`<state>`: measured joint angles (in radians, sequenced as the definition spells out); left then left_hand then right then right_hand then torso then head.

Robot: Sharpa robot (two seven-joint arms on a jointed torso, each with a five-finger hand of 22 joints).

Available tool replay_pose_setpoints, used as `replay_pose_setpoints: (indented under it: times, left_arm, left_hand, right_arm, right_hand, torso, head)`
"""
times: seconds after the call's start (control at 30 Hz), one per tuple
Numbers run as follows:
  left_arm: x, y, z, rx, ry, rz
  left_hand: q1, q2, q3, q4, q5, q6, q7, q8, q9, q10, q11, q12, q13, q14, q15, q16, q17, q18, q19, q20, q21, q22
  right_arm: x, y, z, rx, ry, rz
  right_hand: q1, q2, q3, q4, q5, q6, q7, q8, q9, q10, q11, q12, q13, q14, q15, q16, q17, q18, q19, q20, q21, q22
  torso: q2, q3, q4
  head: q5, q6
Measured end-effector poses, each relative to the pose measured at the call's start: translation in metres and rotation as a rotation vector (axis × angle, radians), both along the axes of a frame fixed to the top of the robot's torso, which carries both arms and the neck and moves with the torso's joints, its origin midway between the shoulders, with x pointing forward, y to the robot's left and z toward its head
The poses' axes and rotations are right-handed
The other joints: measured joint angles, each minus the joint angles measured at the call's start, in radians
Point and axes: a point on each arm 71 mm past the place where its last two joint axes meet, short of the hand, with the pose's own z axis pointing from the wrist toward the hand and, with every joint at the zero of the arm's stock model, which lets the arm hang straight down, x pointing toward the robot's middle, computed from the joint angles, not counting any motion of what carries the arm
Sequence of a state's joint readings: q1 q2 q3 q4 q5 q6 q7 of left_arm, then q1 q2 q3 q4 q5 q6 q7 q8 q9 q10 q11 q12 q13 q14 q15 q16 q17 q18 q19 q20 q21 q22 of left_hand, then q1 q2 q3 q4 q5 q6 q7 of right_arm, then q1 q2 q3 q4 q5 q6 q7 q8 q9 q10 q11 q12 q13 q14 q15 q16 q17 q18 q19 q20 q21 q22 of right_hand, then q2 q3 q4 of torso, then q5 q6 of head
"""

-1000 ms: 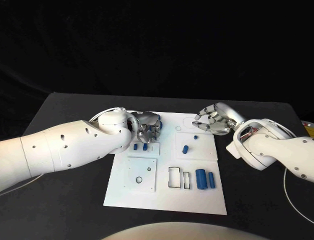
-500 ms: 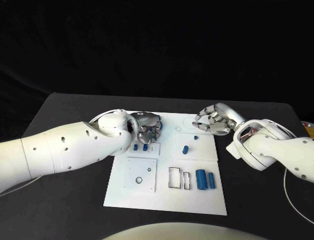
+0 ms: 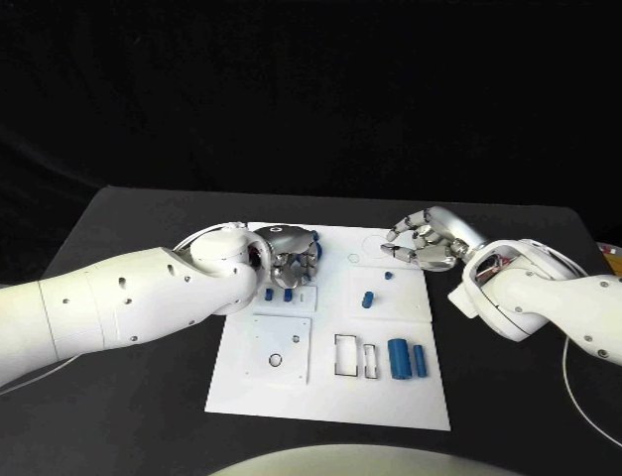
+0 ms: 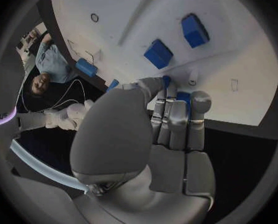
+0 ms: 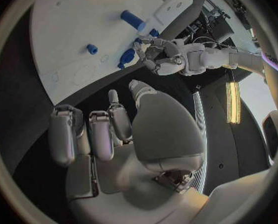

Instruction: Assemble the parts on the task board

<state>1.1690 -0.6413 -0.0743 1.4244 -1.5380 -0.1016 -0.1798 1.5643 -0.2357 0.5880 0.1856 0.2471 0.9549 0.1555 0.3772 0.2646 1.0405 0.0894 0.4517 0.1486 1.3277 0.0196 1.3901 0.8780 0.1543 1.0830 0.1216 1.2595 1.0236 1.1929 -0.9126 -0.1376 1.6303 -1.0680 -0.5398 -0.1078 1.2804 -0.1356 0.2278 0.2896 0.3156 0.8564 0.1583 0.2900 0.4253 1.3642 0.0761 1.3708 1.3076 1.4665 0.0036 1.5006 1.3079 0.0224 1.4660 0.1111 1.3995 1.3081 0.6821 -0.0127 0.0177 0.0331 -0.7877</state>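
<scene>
**Left hand holds a blue part over the far end of the task board**

The small blue part [image 4: 183,95] sits between the curled fingers and thumb of the left hand [image 3: 294,256]; in the left wrist view a blue sliver shows between the fingertips [image 4: 200,100], so I judge it pinched, though most of it is hidden. The hand hangs over the far-left area of the white task board [image 3: 333,397]. Just beneath its fingers, toward the robot, lie two small blue blocks [image 3: 275,294]. Further toward the right hand are a blue peg [image 3: 388,274] and a short blue cylinder [image 3: 369,296]; two longer blue cylinders [image 3: 407,358] lie well nearer the robot, beside open rectangular slots [image 3: 346,354].

The right hand [image 3: 423,238] hovers at the board's far-right edge, fingers curled in toward the palm and holding nothing that can be seen.

Risks from here, as I judge them: the pinch covers almost the whole part, so its tilt is hard to read, and a skewed part could jam or slip when lowered. The fingers also hang close above the two blocks and could knock them. The board rests loose on the black counter [image 3: 139,228], so a hard press may shift it.
</scene>
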Motion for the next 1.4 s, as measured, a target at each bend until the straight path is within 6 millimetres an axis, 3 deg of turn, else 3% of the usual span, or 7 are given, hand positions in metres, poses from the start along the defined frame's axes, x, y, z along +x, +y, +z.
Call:
replay_pose_setpoints:
  times: [0.7, 1.4]
  left_arm:
    - [-0.01, 0.027, 0.029, -0.09, 0.0, 0.038]
    - [-0.003, 0.06, 0.025, -0.078, 0.039, 0.121]
  left_hand:
    - [-0.004, 0.004, 0.001, -0.001, 0.0, 0.0, 0.0, 0.0, 0.0, 0.003, 0.004, -0.002, 0.0, 0.002, -0.002, 0.0, -0.013, 0.0, 0.0, 0.0, 0.0, 0.003]
    - [-0.008, 0.0, 0.001, -0.001, 0.0, 0.003, 0.004, -0.004, -0.001, 0.007, 0.0, -0.007, 0.0, 0.002, -0.002, 0.0, -0.024, 0.0, 0.0, 0.0, 0.0, 0.006]
  right_arm:
    - [0.001, -0.003, -0.001, -0.003, -0.001, -0.007]
    - [0.001, -0.004, -0.002, -0.004, 0.0, -0.008]
  right_hand:
    - [-0.004, 0.004, 0.0, 0.0, 0.0, 0.0, 0.0, 0.0, 0.0, 0.0, 0.0, 0.0, 0.0, 0.0, 0.0, 0.0, 0.0, 0.0, 0.0, 0.0, 0.0, 0.0]
    - [-0.004, 0.004, 0.0, 0.0, 0.0, 0.0, 0.0, 0.0, 0.0, 0.0, 0.0, 0.0, 0.0, 0.0, 0.0, 0.0, 0.0, 0.0, 0.0, 0.0, 0.0, 0.0]
  torso:
    - [-0.002, -0.0005, 0.0025]
    - [0.0, -0.0008, 0.0008]
  head:
    - [0.006, 0.011]
    - [0.013, 0.011]
